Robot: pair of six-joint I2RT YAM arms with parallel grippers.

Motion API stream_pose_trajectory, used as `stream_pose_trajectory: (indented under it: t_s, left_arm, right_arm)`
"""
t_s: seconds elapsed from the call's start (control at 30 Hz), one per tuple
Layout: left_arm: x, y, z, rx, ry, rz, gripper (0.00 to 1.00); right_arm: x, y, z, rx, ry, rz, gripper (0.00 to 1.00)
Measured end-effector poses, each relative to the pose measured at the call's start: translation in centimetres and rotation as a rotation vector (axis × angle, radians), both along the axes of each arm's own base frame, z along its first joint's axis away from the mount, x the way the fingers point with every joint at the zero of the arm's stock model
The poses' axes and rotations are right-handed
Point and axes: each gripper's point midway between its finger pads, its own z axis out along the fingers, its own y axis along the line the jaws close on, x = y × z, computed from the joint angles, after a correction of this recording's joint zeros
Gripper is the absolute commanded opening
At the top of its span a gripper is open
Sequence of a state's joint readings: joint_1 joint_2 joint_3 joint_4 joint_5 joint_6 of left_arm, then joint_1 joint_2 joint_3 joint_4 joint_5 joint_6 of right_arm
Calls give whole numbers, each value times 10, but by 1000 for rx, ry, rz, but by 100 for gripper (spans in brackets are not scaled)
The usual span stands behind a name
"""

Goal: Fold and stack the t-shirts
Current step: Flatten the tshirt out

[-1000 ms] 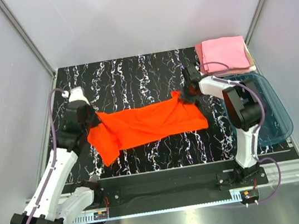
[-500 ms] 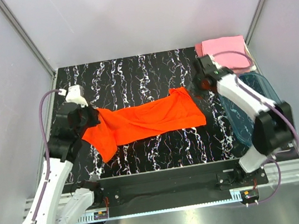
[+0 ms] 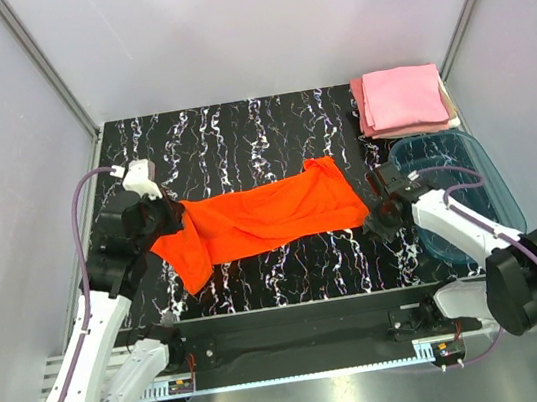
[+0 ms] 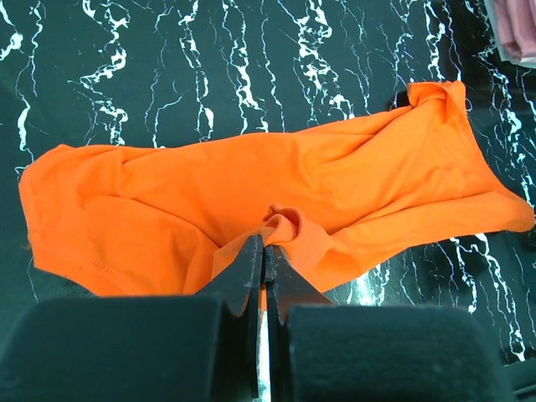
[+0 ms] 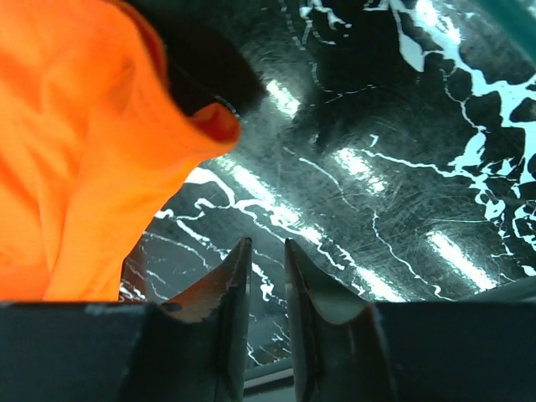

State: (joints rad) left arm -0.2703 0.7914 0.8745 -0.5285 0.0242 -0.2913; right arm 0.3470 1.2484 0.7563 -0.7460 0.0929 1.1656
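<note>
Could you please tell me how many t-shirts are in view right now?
2 for certain: the orange t-shirt spread across the middle, and the pink t-shirt topping the folded stack in the far right corner; more may be hidden beneath it.

The loose t-shirt (image 3: 261, 220) lies across the middle of the surface (image 3: 238, 135). The folded t-shirts (image 3: 403, 100) are stacked in the far right corner. The tub (image 3: 443, 150) sits just before them, right of the loose t-shirt.

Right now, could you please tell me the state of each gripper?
Left gripper: shut on a pinch of the orange-red t-shirt.
Right gripper: slightly open, holding nothing, just off the cloth's edge.
</note>
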Motion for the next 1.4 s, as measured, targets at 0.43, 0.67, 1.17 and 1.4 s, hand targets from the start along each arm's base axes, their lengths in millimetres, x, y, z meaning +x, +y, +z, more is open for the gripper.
stream_pose_trajectory:
  t_s: [0.43,0.67,1.17,1.4]
  left_arm:
    - [-2,-2,1,-9,-2,-14,0]
    - [-2,-3,1,-9,-1,-15,0]
    - [-1,-3,-1,-8,6,-16,0]
    - [-1,-3,-1,-7,6,-16,0]
  right_arm:
    - [21,-5,-25,-39,-39,-75,34]
    - [34,-3,-32,-50,-37,-78,34]
    - [45,-3,-29,-64,-63,-84,38]
    - [54,-4,-43,-97,-45,-82,37]
